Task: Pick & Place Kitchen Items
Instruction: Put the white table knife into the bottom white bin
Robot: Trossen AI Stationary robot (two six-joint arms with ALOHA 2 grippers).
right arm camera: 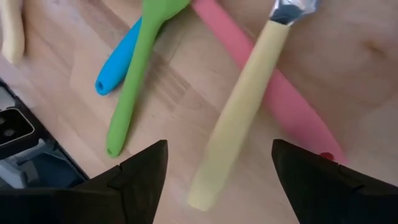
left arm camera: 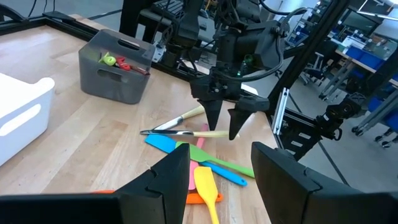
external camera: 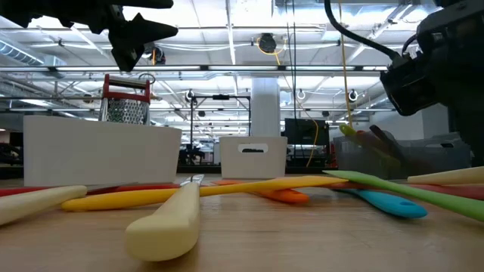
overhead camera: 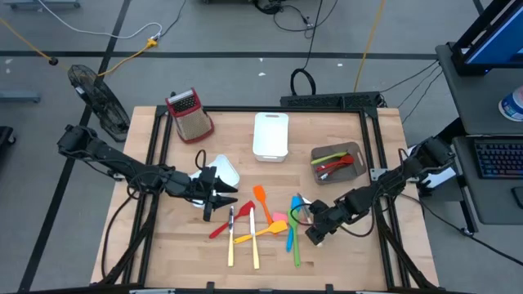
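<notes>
— Cream-handled utensil, that's the one to take? The right gripper hangs right over it, fingers spread wide, nothing between them.

— That's my guess. It lies across the pink utensil, so the jaws should straddle the cream handle alone, partway along it, clear of where the two cross. Otherwise the pink one may get dragged along.

— And the rest of the pile?

— The kitchen items are scattered on the wooden table between its middle and its near edge: the green spatula and blue utensil lie just beside the cream one, on the side towards the left edge. Come straight down so a fingertip doesn't nudge them.

— Where should it go?

— Probably the grey bin by the right edge, which already holds red and green pieces. That's only a judgement, though; the white bin stands towards the far edge too.

— The left gripper?

— Raised left of the pile, fingers partly apart and empty. It's close enough that the right arm should lift well up before swinging away.
</notes>
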